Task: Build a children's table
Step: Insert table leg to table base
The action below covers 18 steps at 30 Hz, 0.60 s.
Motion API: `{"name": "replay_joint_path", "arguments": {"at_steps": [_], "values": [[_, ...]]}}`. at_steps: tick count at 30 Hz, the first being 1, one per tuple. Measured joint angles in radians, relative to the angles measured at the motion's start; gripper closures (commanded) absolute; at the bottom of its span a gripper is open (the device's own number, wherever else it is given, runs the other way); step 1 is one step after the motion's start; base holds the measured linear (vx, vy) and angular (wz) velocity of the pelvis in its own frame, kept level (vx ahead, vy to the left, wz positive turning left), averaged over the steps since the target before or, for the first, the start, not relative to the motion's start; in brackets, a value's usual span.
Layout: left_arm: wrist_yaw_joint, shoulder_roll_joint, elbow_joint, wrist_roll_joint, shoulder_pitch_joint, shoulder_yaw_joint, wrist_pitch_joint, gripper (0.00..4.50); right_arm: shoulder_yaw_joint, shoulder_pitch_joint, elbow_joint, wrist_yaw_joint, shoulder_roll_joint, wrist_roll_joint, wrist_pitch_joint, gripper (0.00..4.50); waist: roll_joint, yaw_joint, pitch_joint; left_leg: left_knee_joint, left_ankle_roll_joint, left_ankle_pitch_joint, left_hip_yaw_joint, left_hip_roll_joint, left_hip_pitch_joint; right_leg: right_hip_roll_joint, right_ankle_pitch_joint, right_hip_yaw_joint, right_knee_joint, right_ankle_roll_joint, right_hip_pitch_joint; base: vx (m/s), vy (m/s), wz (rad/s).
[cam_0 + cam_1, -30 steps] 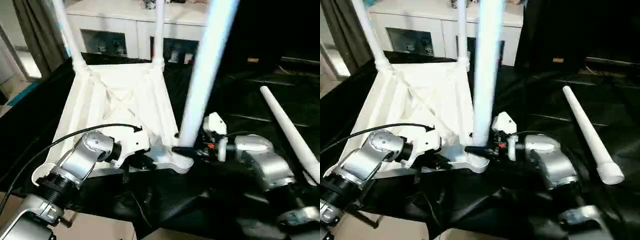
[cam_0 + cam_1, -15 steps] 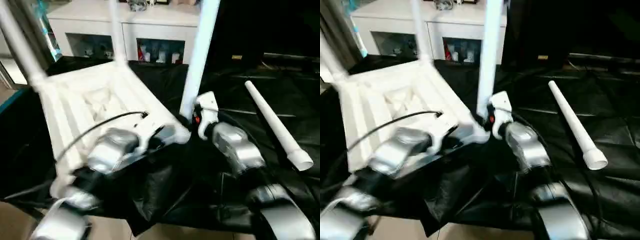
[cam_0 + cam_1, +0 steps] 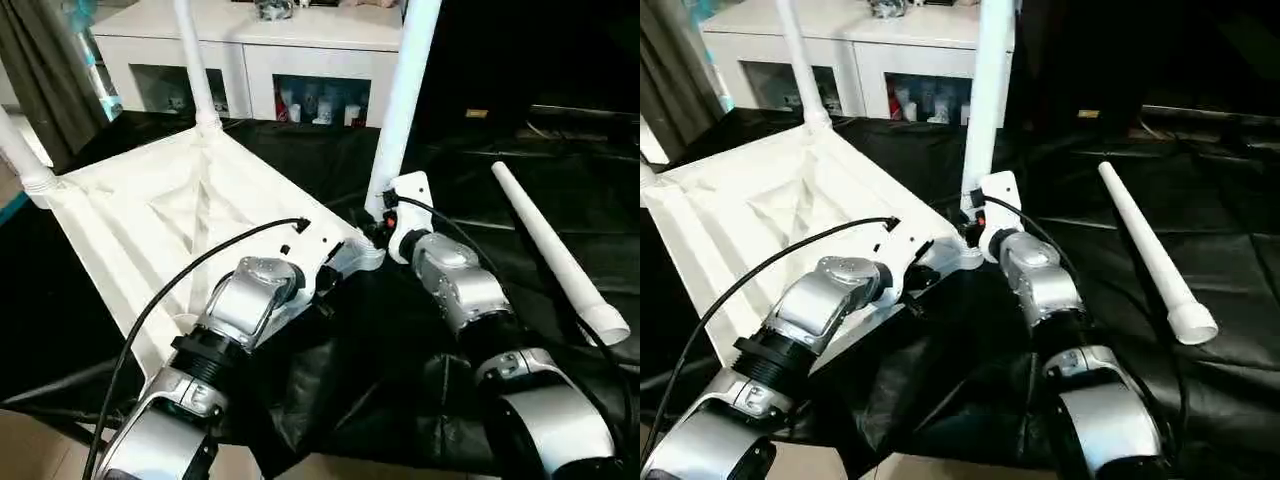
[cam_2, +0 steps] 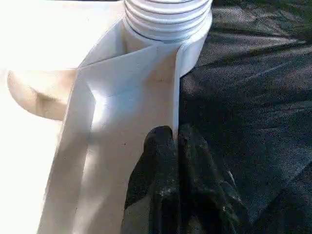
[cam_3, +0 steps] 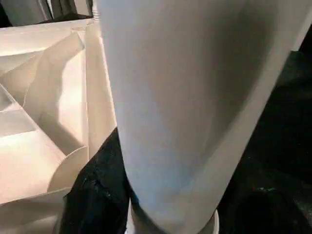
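The white children's table (image 3: 150, 210) lies upside down on a black cloth, ribbed underside up. Three tube legs stand in its corner sockets: one at the left edge (image 3: 20, 150), one at the back (image 3: 190, 60) and one at the near right corner (image 3: 400, 100). My left gripper (image 3: 335, 275) is shut on the table's rim wall just beside that near right socket, its black fingers (image 4: 161, 165) pinching the thin edge. My right gripper (image 3: 378, 222) holds the base of the near right leg (image 5: 185, 97), with one black finger (image 5: 97, 190) showing beside it. A loose leg (image 3: 555, 250) lies on the cloth at the right.
A white glass-door cabinet (image 3: 270, 40) stands behind the table, and a dark curtain (image 3: 50, 70) hangs at the back left. The black cloth (image 3: 400, 380) is rumpled in front of my arms. Bare floor (image 3: 40, 450) shows at the near left.
The camera has shifted. The table has also turned about its near right corner, its far side swinging left. Both grippers keep their holds; the loose leg lies where it was.
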Motion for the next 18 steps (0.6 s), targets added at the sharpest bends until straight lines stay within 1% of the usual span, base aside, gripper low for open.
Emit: {"name": "replay_joint_path", "arguments": {"at_steps": [1,3,5,7,8,9,11,12,13,15,17,18], "values": [[-0.001,0.001,0.000,-0.001,0.000,0.000,0.000,4.50,-0.001,0.000,0.003,0.000,0.001,-0.001,-0.006,2.62,0.000,0.000,0.000,0.000,0.000,0.000,0.000,0.000,0.000,0.000,0.000,0.000,0.000,0.000,0.000,0.000,0.000,0.00],[-0.004,0.004,0.000,-0.001,0.000,-0.001,-0.005,4.50,-0.013,-0.003,0.011,0.008,0.004,0.000,-0.013,1.92,0.000,0.000,0.000,-0.001,0.000,0.000,0.000,0.000,-0.001,0.000,0.000,0.000,0.000,0.000,-0.001,0.000,0.000,0.00],[-0.006,0.005,0.000,-0.002,-0.001,-0.003,-0.011,4.50,-0.022,-0.004,0.031,0.021,0.009,0.009,-0.011,1.90,0.001,0.001,0.001,-0.001,0.000,0.000,0.000,0.000,-0.001,0.000,0.000,0.000,0.000,0.000,-0.003,0.000,0.000,0.00],[-0.014,0.011,-0.003,-0.008,-0.002,-0.003,-0.019,4.50,-0.038,0.008,0.044,0.031,0.007,0.014,-0.018,1.72,0.005,0.002,0.003,-0.002,0.000,0.000,0.001,0.000,-0.003,0.000,0.002,0.001,0.000,-0.002,-0.006,0.000,0.000,0.00],[-0.016,0.012,-0.002,-0.008,-0.002,-0.003,-0.019,4.50,-0.038,0.007,0.045,0.034,0.007,0.015,-0.018,1.72,0.005,0.002,0.003,-0.002,0.000,0.000,0.001,0.000,-0.005,0.000,0.003,0.001,0.000,-0.003,-0.005,0.000,0.000,0.00],[-0.018,0.013,-0.002,-0.008,-0.002,-0.003,-0.022,4.50,-0.038,0.007,0.044,0.037,0.006,0.015,-0.018,1.48,0.005,0.003,0.003,-0.002,0.000,0.000,0.001,0.000,-0.004,0.000,0.003,0.000,0.000,-0.003,-0.005,0.000,0.000,0.00],[-0.027,0.020,-0.002,-0.008,-0.002,-0.006,-0.035,4.50,-0.038,0.007,0.038,0.048,0.004,0.017,-0.019,1.43,0.007,0.003,0.005,-0.003,0.000,0.000,0.001,0.000,-0.004,0.000,0.004,0.000,0.000,-0.005,-0.006,0.000,0.000,0.00],[-0.037,0.027,-0.001,-0.008,-0.002,-0.011,-0.048,4.50,-0.038,0.010,0.026,0.064,0.003,0.019,-0.020,1.33,0.009,0.003,0.006,-0.003,0.000,0.000,0.001,0.000,-0.004,0.000,0.004,0.000,0.000,-0.005,-0.006,0.000,0.000,0.00],[-0.047,0.033,-0.002,-0.008,-0.002,-0.014,-0.056,4.50,-0.038,0.016,0.015,0.079,0.001,0.021,-0.022,1.33,0.010,0.004,0.007,-0.004,0.000,0.000,0.001,0.000,-0.005,0.000,0.005,0.000,0.000,-0.006,-0.006,0.000,0.000,0.00],[-0.071,0.048,-0.008,-0.011,0.000,-0.018,-0.076,4.50,-0.038,0.035,-0.018,0.120,-0.012,0.031,-0.023,0.99,0.014,0.006,0.011,-0.004,0.000,0.000,0.001,0.000,-0.007,0.000,0.005,0.000,0.000,-0.006,-0.007,0.000,0.000,0.00],[-0.084,0.060,-0.016,-0.014,0.003,-0.021,-0.088,4.50,-0.037,0.046,-0.041,0.154,-0.020,0.034,-0.023,0.99,0.016,0.008,0.011,-0.004,0.000,0.001,0.001,0.001,-0.010,0.000,0.005,-0.001,0.000,-0.006,-0.010,0.000,0.000,0.00],[-0.091,0.067,-0.020,-0.016,0.004,-0.022,-0.092,4.50,-0.037,0.048,-0.048,0.168,-0.022,0.034,-0.023,0.82,0.016,0.008,0.011,-0.004,0.001,0.001,0.001,0.001,-0.011,0.000,0.005,-0.002,0.000,-0.006,-0.011,0.000,0.000,0.00]]}}
